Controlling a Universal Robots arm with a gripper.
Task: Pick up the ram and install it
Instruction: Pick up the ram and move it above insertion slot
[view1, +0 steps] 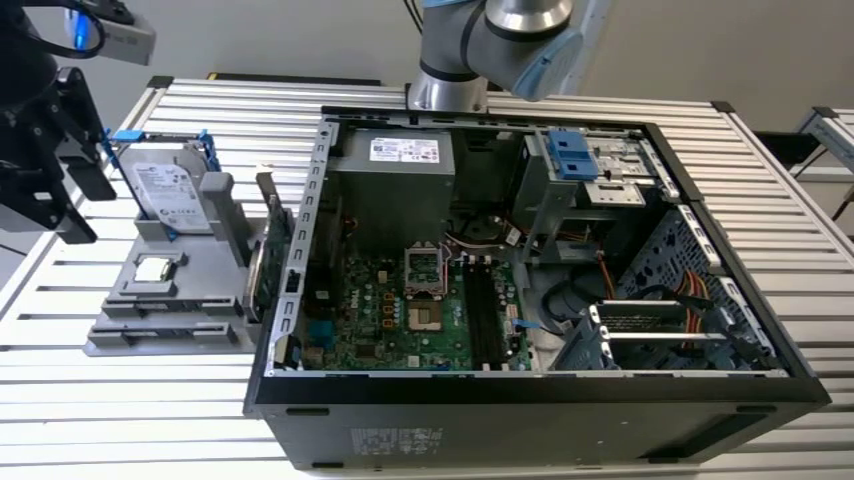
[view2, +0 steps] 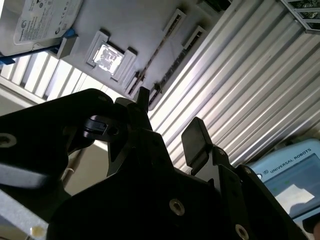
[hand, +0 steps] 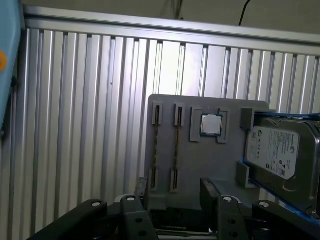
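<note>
While the end effector (hand: 175, 190) hung over the grey fixture (hand: 200, 165) on the slatted tabletop (hand: 75, 125), its two black fingers (hand: 207, 187) stood apart with nothing between them, as both wrist views showed. The ram (hand: 176, 150) had not yet been lifted. In the first wrist view it appeared edge-on, as a thin line standing upright between a pair of end holders on the fixture. A second, similar line stood just beside it. The gap between the fingers fell roughly in line with the nearer end of the marked stick, without touching it. On the same fixture sat a processor chip (hand: 211, 125) in its recess and, further along, the hard drive (hand: 275, 150) in a blue-clipped frame.

In the exterior view the open computer case (view1: 534, 390) lay right beside the fixture, towards that view's right. Its motherboard (view1: 387, 310) was exposed, and the long black memory slots (view1: 487, 320) looked unoccupied, though this could not be told for certain.

Judged from its form, the ram would handle as a light, stiff and very thin board, fragile at its chips and contact edge. The safest hold would be across its two flat faces near mid-length, high on the exposed upper edge. There a narrow pinch could keep it from tilting and leave the contacts free.
</note>
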